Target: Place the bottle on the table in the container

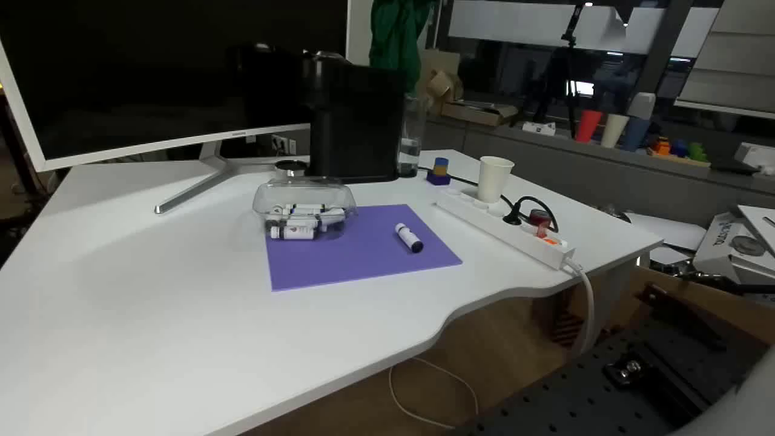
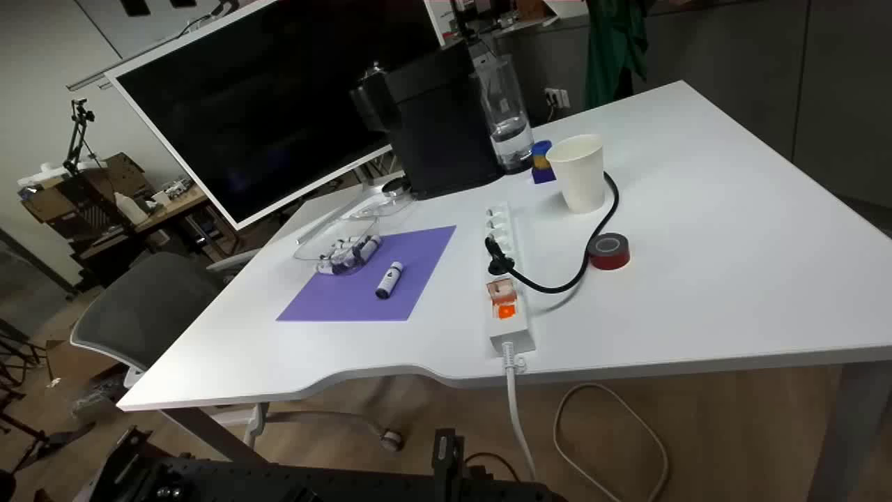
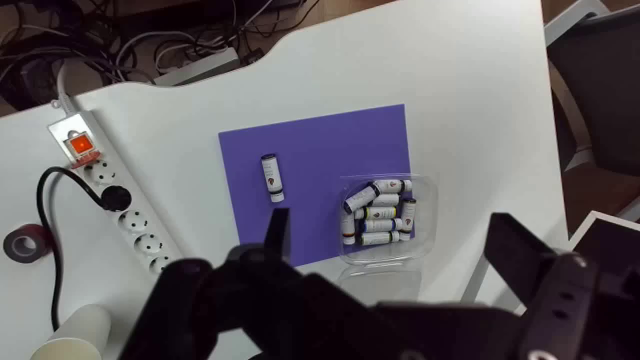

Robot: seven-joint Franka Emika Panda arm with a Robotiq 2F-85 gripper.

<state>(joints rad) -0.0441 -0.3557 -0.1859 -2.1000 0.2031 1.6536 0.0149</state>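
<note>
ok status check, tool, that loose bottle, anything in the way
Tool open wide, holding nothing. Bottle lying on the purple mat, outside the plastic container. Power strip off to one side, probably no obstacle.

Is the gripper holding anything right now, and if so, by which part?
Nothing is held: the gripper is open, and the loose bottle lies on the purple sheet.

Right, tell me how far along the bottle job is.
Looks partly done: several bottles lie in the open container. In hand: nothing; the end effector is open and empty. Left: the lone bottle lies on the mat outside the container, so it apparently needs grasping, carrying over and setting down inside.
</note>
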